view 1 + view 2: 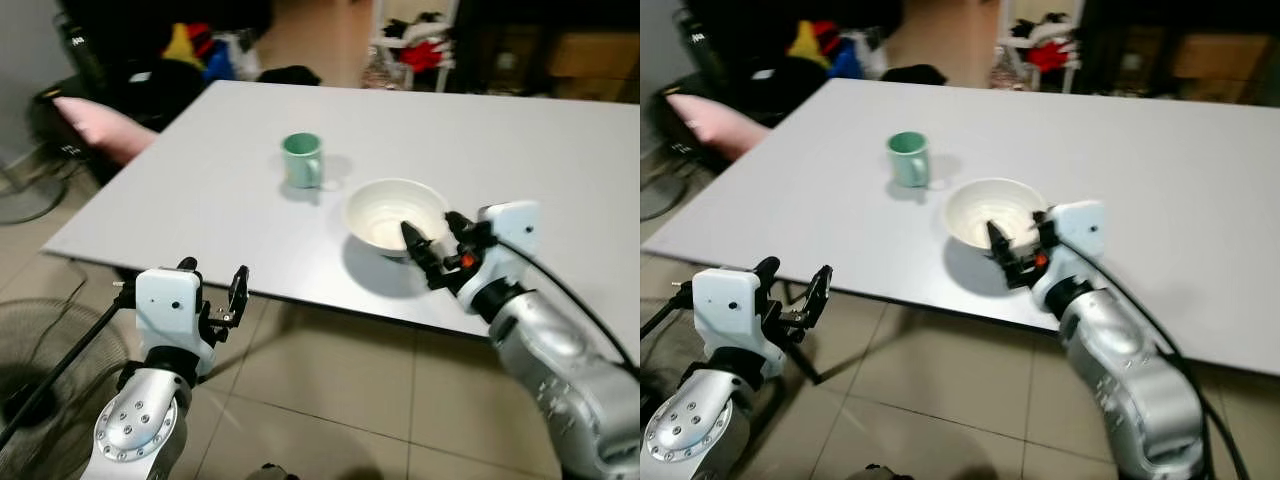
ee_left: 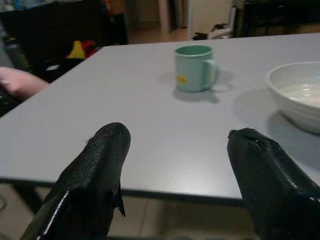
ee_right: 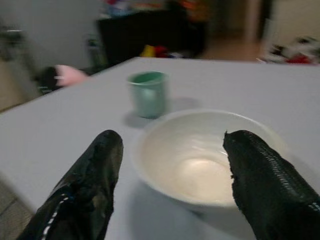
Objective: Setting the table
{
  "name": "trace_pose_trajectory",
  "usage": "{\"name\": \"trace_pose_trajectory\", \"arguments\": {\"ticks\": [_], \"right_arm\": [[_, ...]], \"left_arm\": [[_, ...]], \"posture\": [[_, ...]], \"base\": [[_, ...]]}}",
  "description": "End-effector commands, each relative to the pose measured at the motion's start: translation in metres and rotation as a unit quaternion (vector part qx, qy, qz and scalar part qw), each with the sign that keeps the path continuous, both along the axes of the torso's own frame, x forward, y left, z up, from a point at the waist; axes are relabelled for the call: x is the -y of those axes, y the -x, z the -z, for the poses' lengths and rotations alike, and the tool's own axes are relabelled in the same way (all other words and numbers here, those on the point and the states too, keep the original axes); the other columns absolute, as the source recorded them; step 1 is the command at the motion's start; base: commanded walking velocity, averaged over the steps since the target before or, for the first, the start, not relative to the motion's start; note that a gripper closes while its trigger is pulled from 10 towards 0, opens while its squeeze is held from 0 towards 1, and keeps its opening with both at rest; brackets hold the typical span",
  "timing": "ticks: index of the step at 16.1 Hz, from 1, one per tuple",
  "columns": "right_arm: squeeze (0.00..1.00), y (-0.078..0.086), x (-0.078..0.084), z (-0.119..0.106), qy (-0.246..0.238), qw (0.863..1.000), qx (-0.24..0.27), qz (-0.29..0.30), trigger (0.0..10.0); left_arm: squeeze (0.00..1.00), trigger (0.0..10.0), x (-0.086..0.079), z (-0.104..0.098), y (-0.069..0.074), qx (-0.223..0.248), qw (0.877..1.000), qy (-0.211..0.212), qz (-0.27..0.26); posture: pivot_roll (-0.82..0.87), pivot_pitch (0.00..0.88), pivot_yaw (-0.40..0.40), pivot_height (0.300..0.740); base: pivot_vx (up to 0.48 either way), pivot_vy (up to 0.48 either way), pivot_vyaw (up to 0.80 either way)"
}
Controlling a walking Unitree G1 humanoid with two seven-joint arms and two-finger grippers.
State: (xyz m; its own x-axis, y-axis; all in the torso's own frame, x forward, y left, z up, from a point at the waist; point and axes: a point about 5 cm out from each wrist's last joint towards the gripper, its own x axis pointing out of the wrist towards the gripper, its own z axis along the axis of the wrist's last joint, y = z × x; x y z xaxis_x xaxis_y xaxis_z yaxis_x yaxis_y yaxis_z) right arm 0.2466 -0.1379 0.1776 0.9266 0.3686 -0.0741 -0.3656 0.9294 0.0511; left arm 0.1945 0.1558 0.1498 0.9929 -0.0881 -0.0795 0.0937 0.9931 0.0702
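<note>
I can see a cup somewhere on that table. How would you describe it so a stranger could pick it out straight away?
Start at the big pale grey table. Near its front edge sits a white bowl, which the right gripper is reaching. Just beyond the bowl, towards the robot's left, stands the mug: small, mint green, upright, with a handle, the only coloured dish there.

1 white bowl (image 1: 394, 214); 1 green mug (image 1: 302, 159); seemingly 1 fan (image 1: 40, 380)
</note>
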Motion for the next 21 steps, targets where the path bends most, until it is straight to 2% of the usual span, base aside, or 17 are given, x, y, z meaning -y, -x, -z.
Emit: {"name": "trace_pose_trajectory", "arguments": {"ticks": [1, 2, 3, 4, 5, 7, 8, 9, 15, 21], "right_arm": [[1.0, 0.003, -0.006, -0.004, 0.005, 1.0, 0.018, -0.017, 10.0], [1.0, 0.007, -0.009, -0.001, 0.005, 0.999, 0.011, -0.034, 10.0], [1.0, 0.011, -0.011, 0.004, 0.001, 0.999, 0.001, -0.046, 10.0], [1.0, 0.015, -0.012, 0.011, -0.001, 0.999, -0.007, -0.045, 10.0], [1.0, 0.017, -0.011, 0.011, -0.006, 0.999, -0.009, -0.046, 10.0], [1.0, 0.018, -0.011, 0.014, -0.015, 0.999, -0.017, -0.036, 10.0], [0.3, 0.017, -0.012, 0.017, -0.013, 0.999, -0.024, -0.035, 10.0], [0.0, 0.017, -0.012, 0.019, -0.018, 0.999, -0.031, -0.03, 10.0], [0.0, 0.015, -0.01, 0.027, -0.025, 0.998, -0.052, -0.013, 10.0], [0.0, 0.015, -0.007, 0.027, -0.019, 0.998, -0.054, -0.014, 10.0]], "left_arm": [[1.0, 10.0, -0.001, -0.002, 0.002, 0.0, 1.0, -0.01, 0.001], [1.0, 10.0, 0.001, -0.003, 0.004, 0.004, 1.0, -0.022, 0.014], [0.56, 10.0, 0.005, -0.003, 0.006, 0.005, 0.999, -0.023, 0.032], [0.22, 10.0, 0.006, 0.001, 0.007, -0.001, 0.999, -0.026, 0.035], [0.0, 10.0, 0.009, 0.001, 0.005, -0.004, 0.999, -0.03, 0.036], [0.0, 10.0, 0.01, 0.001, 0.003, -0.001, 0.999, -0.03, 0.038], [0.0, 10.0, 0.01, 0.0, 0.001, 0.0, 0.999, -0.03, 0.039], [0.0, 10.0, 0.011, -0.001, 0.0, 0.001, 0.998, -0.032, 0.044], [0.0, 10.0, 0.01, -0.002, -0.002, 0.001, 0.998, -0.033, 0.047], [0.0, 10.0, 0.013, -0.001, -0.001, 0.0, 0.998, -0.028, 0.05]], "posture": [[-0.07, 0.0, 0.101, 0.74], [-0.06, 0.001, 0.099, 0.74], [-0.06, 0.007, 0.098, 0.74], [-0.07, 0.011, 0.108, 0.74], [-0.06, 0.018, 0.106, 0.74], [-0.06, 0.012, 0.103, 0.74], [-0.07, 0.014, 0.109, 0.74], [-0.07, 0.014, 0.109, 0.74], [-0.07, 0.008, 0.108, 0.74], [-0.08, 0.006, 0.098, 0.74]], "base": [[0.0, 0.0, 0.8], [0.0, 0.0, 0.8], [0.0, 0.0, 0.8], [0.0, 0.0, 0.8], [0.0, 0.0, 0.8], [0.0, 0.0, 0.0], [0.0, 0.0, 0.0], [0.0, 0.0, 0.0], [0.0, 0.0, 0.0], [-0.246, 0.0, 0.0]]}}
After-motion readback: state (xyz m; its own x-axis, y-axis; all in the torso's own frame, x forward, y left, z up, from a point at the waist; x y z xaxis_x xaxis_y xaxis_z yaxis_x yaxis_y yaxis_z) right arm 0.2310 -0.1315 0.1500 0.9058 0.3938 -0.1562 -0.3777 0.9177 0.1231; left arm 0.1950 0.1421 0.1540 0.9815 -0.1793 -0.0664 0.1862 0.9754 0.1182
